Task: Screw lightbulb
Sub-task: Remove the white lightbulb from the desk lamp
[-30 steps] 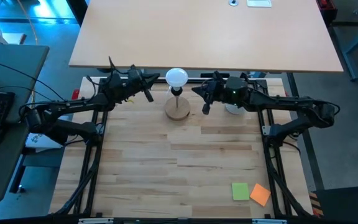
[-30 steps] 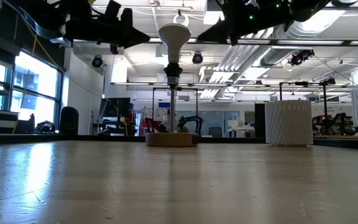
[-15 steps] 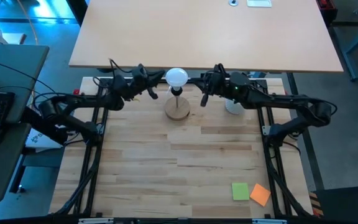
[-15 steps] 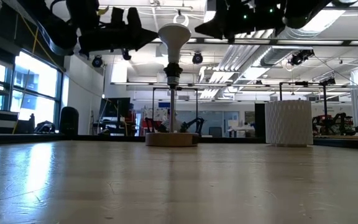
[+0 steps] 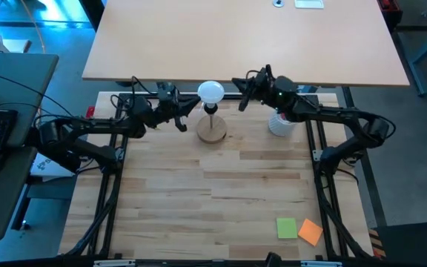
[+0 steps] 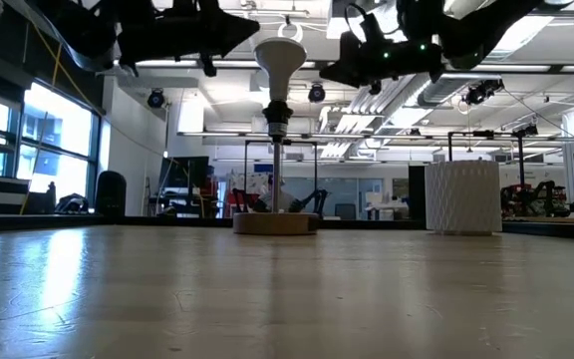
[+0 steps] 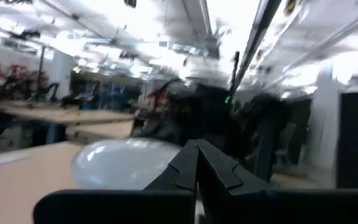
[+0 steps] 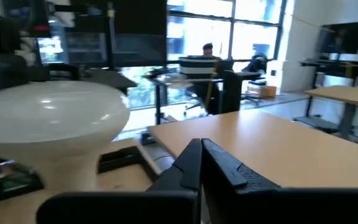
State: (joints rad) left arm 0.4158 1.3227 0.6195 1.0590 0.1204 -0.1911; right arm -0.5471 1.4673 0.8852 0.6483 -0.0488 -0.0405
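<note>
lightbulb: the lightbulb (image 5: 211,92) stands upright, globe up, with its narrow base down in the black socket atop a thin post on the round wooden stand (image 5: 212,131), near the far edge of the table (image 5: 221,200). nothing touches it.
step in hand: judged from the frames, the bulb already sits in the socket and neither arm holds it; either it is about to be gripped for turning, or the turning is finished. the pictures do not show how deep the thread sits.
next move: if turning is left, one set of fingers must part, come in around the globe at its widest part and twist it about the post's axis, while the stand is kept from spinning with it.
left gripper: the left gripper (image 5: 192,106) hovers at globe height just beside the bulb on its left, tips aimed at it, fingers pressed together and holding nothing; in the left wrist view the globe (image 7: 126,167) sits to the left of the closed tips.
right gripper: the right gripper (image 5: 239,85) hangs near the bulb on its right and slightly farther back, apart from it, fingers likewise closed and empty; the right wrist view shows the globe (image 8: 55,118) off to one side of them.
surroundings: a white ribbed cup (image 5: 279,124) stands right of the stand, under the right arm; green and orange sticky notes (image 5: 299,229) lie near the table's front right corner.
</note>
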